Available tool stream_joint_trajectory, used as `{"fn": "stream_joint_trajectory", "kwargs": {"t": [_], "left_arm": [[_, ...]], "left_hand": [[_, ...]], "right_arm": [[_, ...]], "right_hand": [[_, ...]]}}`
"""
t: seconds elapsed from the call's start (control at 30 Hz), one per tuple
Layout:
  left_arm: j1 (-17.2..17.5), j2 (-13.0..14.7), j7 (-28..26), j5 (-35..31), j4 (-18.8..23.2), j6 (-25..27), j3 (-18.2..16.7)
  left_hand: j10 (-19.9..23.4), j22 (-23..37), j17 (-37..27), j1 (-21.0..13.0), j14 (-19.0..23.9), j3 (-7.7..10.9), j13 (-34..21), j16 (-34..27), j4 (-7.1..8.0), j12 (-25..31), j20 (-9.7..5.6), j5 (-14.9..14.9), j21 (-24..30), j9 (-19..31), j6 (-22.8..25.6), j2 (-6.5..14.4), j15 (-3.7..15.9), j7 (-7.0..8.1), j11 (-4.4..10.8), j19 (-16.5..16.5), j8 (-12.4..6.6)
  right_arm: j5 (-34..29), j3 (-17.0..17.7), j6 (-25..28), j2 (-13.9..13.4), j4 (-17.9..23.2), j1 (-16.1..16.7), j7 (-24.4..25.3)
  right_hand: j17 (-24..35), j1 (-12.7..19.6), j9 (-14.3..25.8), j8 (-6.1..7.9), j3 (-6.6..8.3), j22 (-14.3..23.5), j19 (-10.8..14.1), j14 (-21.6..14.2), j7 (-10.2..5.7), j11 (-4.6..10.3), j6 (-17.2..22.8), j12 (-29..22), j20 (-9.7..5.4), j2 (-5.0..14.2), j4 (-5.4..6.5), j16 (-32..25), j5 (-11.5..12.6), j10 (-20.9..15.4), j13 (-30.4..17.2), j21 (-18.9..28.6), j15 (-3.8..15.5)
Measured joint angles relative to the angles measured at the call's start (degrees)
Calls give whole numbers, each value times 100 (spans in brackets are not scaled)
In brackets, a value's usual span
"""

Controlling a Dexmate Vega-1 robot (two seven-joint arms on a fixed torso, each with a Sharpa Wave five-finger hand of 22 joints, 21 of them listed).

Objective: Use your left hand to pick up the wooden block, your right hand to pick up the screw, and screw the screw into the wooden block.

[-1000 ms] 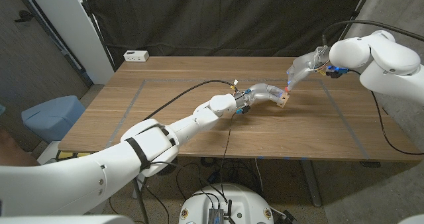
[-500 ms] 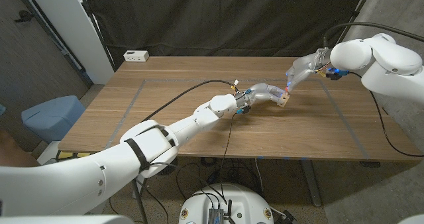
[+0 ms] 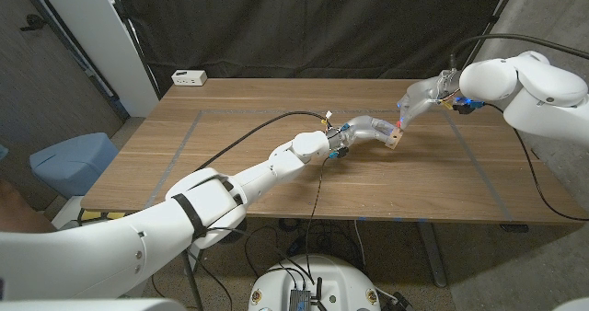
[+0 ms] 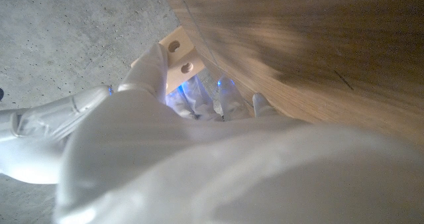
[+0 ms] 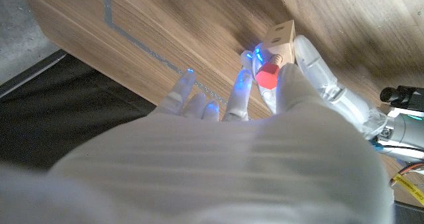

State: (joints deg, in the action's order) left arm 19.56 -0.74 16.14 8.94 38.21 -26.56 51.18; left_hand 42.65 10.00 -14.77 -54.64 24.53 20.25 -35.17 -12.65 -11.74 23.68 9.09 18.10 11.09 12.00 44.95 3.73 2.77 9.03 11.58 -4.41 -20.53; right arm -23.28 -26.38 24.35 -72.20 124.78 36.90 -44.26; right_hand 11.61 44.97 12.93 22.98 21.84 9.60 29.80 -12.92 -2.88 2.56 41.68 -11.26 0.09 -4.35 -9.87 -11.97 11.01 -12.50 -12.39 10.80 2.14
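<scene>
1. Screwing is the step in hand, judging from how things lie: the wooden block (image 3: 394, 141) is off the worktop (image 3: 285, 196), grasped in the fingers of the left hand (image 3: 372, 129).
2. In the left wrist view, two holes show on the block's face just past the fingers (image 4: 154, 65).
3. The right hand (image 3: 416, 99) is part open around the red-headed screw (image 5: 267, 77), its head just beside the block's face; the tip is hidden.
4. Whether the thread has entered a hole cannot be told.
5. The next move likely calls for steadying the block while the right fingers turn the screw along the hole's axis.
</scene>
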Motion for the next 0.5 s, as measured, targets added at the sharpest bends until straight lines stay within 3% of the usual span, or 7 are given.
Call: {"fn": "stream_joint_trajectory", "kwargs": {"t": [0.5], "left_arm": [[7,12,-9,-3,31,19,5]], "left_hand": [[-2,0,0,1,0,0,-2,0,0,-14,0,-1,0,2,0,-1,0,0,0,0,0]], "right_arm": [[58,12,33,-61,55,97,234]], "right_hand": [[-1,54,-1,98,70,1,71,-133,4,20,228,-65,-71,-10,23,-33,-21,-184,0,28,11]]}}
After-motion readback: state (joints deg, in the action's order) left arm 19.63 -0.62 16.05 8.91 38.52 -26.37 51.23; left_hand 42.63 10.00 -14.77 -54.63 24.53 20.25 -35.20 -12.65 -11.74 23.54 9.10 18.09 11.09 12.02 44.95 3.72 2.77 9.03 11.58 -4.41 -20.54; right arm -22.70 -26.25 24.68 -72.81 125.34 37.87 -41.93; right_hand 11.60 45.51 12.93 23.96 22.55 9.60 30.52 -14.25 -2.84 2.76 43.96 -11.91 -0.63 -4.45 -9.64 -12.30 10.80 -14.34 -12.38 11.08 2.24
